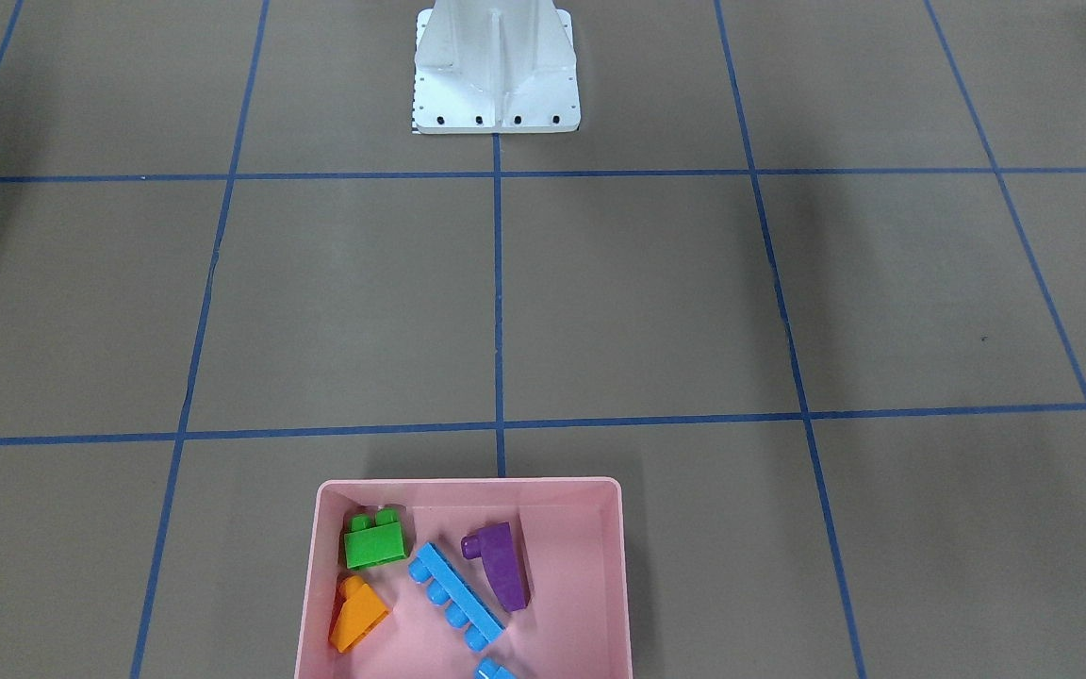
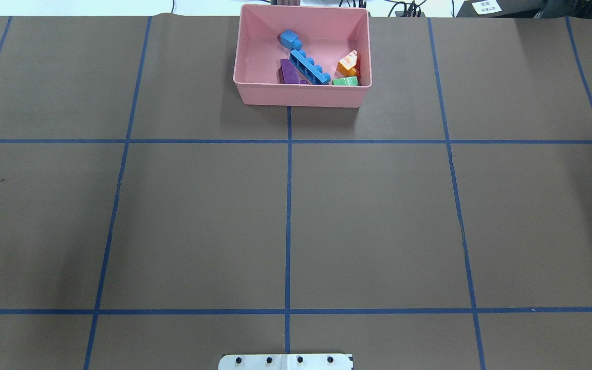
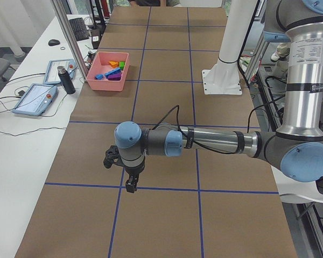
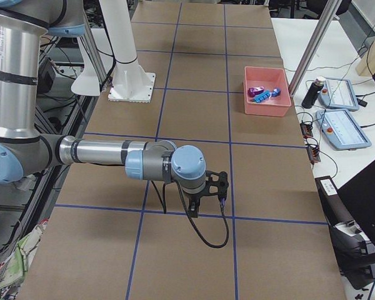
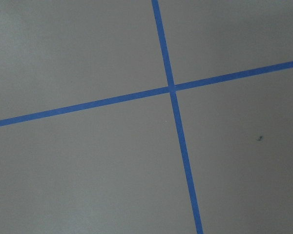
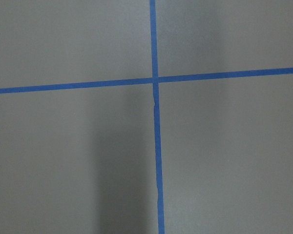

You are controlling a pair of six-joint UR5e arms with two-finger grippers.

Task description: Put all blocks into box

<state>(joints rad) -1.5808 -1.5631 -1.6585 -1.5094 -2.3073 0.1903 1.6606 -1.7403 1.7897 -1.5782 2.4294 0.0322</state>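
Note:
The pink box (image 2: 301,96) stands at the far middle of the table and also shows in the front view (image 1: 468,484). Inside it lie the small light-blue block (image 2: 290,38), the long light-blue block (image 2: 309,67), the purple block (image 2: 289,72), the orange block (image 2: 348,62) and the green block (image 2: 346,81). My left gripper (image 3: 130,184) shows only in the left side view and hangs over bare table far from the box. My right gripper (image 4: 194,211) shows only in the right side view, also far from the box. I cannot tell whether either is open or shut.
The white robot base (image 1: 496,71) stands at the table's near middle. Blue tape lines (image 2: 288,205) form a grid on the brown table cover. Tablets (image 3: 35,99) and a dark bottle (image 3: 64,80) lie on the white desk beyond the box.

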